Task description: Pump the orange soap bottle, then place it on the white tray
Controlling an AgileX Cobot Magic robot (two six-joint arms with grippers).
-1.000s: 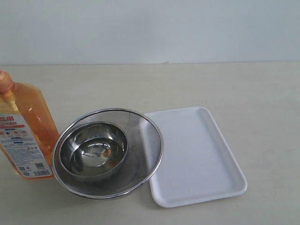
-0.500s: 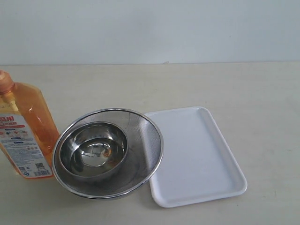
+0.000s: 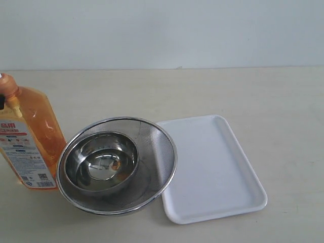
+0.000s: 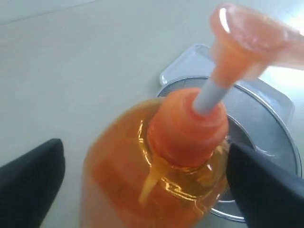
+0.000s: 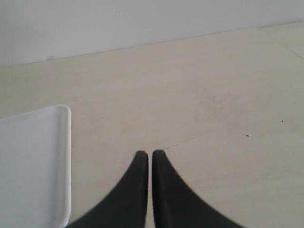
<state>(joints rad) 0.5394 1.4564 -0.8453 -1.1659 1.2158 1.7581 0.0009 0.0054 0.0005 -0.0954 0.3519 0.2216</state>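
Left hand [image 4: 145,144] stands wide around the orange soap bottle [image 3: 33,136]. One dark finger [image 4: 33,185] is clear of the plastic with bare desk showing in the gap. The other finger [image 4: 266,185] sits close against the bottle's shoulder, and I cannot tell whether it touches. Right hand [image 5: 150,154] is closed to a thin slit with nothing in it, over bare desk beside a tray corner.

The desk [image 3: 253,91] is a pale beige, matte, flat surface. It lies open behind the mesh strainer bowl [image 3: 154,139] and to the far side of the tray from it.

The white tray [image 3: 210,167] is smooth plastic, rectangular, with rounded corners and a low raised rim. It lies just right of the strainer bowl, and the bowl's rim overlaps its long edge. It carries nothing.

The strainer bowl is round, with fine steel mesh under a bright rim. A smaller polished steel bowl [image 3: 101,162] nests inside it and mirrors the light.

The bottle stands on the desk just left of the strainer bowl, its base close against the bowl's rim, at the edge of the exterior view. It is not on the tray. Its body is translucent, rectangular and glossy, with a white and orange printed label [image 3: 20,152] on the front.

In the left wrist view an orange collar [image 4: 185,128] tops the shoulder. A white stem [image 4: 211,92] rises from it to the flat orange pump nozzle [image 4: 247,33], which is blurred.
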